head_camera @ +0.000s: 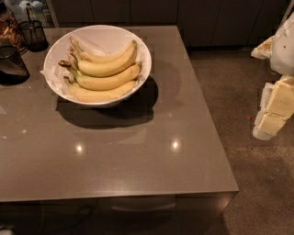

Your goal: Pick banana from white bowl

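The white bowl stands on the far left part of a grey table. It is lined with crumpled white paper. Several pale-yellow bananas lie side by side in it, their brownish stem ends pointing left. My gripper hangs at the right edge of the view, over the floor, well to the right of the table and far from the bowl. It holds nothing that I can see.
A dark wire-mesh cup and a dark glass container stand at the table's far left, next to the bowl. The table's right edge drops to a speckled floor. Dark cabinets run along the back.
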{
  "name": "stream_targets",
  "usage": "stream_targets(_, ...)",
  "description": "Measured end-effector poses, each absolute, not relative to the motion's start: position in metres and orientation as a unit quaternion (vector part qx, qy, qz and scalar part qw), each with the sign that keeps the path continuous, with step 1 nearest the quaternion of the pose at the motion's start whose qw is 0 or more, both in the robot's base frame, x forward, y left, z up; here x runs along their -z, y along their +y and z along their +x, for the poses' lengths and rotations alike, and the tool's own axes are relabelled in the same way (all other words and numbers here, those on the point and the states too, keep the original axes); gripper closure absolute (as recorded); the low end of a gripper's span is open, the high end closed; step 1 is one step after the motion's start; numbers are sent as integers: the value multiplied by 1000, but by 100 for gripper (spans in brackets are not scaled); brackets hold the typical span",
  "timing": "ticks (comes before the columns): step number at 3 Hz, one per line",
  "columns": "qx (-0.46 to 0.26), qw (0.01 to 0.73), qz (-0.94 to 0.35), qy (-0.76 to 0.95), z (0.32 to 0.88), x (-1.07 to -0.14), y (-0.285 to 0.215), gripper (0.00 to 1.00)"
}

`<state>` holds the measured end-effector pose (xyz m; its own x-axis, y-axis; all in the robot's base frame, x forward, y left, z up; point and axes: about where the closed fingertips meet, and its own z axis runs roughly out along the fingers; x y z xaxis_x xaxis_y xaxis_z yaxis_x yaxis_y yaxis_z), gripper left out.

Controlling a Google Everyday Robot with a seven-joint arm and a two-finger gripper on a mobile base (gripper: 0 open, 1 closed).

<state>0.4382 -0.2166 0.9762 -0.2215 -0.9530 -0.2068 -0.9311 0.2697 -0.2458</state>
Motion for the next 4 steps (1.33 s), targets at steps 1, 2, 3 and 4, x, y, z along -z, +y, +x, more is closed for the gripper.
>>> stream_targets(1,37,158,-599,784,439,-979,-216,0)
stream_targets(2,10,165,-582,796,463,-987,-198,0)
stream_targets(3,-11,173,-580,796,501,-1004,-172,0)
stream_targets(4,-20,174,-596,784,533,-1015,-136,0)
